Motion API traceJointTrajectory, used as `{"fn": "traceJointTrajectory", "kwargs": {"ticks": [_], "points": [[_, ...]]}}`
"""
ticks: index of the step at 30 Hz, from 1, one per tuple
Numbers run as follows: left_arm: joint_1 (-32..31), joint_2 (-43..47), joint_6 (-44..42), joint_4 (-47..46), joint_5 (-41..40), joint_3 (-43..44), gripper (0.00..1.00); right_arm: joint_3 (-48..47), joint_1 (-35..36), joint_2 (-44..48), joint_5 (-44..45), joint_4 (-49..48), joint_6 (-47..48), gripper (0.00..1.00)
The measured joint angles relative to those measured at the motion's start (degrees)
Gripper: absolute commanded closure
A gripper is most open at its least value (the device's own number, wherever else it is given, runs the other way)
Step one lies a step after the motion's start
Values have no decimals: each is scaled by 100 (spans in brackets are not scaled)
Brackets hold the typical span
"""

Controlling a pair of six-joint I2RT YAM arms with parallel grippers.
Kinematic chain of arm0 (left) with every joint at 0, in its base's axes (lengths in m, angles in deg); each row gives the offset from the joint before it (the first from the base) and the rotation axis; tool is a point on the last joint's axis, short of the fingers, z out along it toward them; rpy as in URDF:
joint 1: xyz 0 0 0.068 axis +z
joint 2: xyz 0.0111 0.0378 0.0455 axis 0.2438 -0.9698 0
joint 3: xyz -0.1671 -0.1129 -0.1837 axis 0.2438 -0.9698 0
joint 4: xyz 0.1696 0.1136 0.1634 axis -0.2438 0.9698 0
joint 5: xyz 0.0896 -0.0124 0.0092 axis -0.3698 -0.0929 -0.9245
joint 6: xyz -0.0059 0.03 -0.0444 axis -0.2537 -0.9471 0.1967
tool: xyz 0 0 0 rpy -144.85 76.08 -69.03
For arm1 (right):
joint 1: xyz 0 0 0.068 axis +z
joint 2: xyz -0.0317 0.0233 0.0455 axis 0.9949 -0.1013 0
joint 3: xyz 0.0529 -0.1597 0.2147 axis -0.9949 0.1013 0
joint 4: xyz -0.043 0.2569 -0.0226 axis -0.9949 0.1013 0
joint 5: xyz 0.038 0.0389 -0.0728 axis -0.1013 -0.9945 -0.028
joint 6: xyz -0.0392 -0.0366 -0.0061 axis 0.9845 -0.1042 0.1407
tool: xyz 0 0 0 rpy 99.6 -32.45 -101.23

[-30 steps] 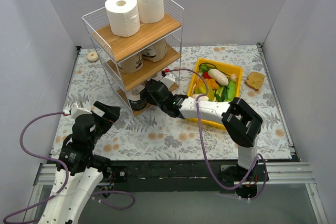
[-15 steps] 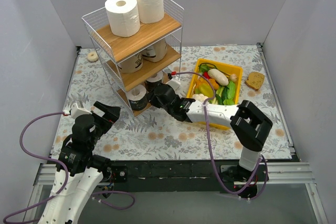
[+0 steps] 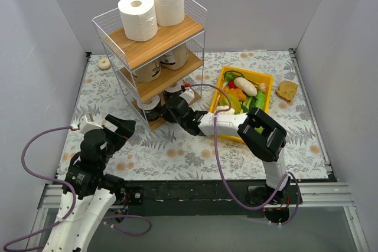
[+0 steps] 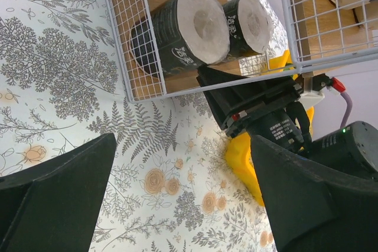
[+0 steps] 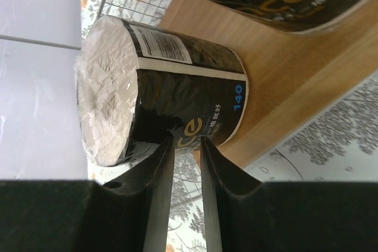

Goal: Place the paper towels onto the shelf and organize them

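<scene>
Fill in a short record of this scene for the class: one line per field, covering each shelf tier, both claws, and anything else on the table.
top tier: two white rolls on the shelf
middle tier: two tan-wrapped rolls
bottom tier: two black-wrapped rolls, upright side by side
right claw: at the bottom tier, fingers nearly closed, tips against one black roll's side
left claw: open, holding nothing, facing the shelf
yellow bin: holds vegetables
other items: beige ring, bread slice

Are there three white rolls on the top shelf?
No, only two white rolls stand on the top board of the shelf.
</scene>
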State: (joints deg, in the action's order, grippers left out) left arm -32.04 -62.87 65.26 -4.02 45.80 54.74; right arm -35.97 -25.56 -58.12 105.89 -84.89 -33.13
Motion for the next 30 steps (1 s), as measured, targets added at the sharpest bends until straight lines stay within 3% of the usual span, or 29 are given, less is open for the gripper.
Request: {"fn": "traceJointTrajectory", "kwargs": {"ticks": [6, 11, 14, 17, 18, 24, 30], "points": [[-20, 199, 2, 0, -20, 0, 2, -48, -81, -63, -188, -162, 24, 67], [-20, 699, -142, -216, 184, -37, 2, 850, -98, 643, -308, -55, 352, 57], [-20, 1132, -380, -540, 566, -120, 2, 1276, -98, 1375, -509, 234, 984, 43], [-20, 1598, -623, -868, 1080, -219, 2, 1499, -101, 2334, -866, 649, 1773, 7], [-20, 1753, -713, -1014, 1252, -262, 2, 1541, -96, 2822, -1010, 914, 2155, 1], [-24, 1749, -1067, -1565, 2262, -310, 2, 1985, 85, 5093, -1169, 1963, 2992, 2], [-24, 568, -1259, -1725, 3108, -129, 2, 2157, 155, 7278, -789, 3501, 2983, 1]]}}
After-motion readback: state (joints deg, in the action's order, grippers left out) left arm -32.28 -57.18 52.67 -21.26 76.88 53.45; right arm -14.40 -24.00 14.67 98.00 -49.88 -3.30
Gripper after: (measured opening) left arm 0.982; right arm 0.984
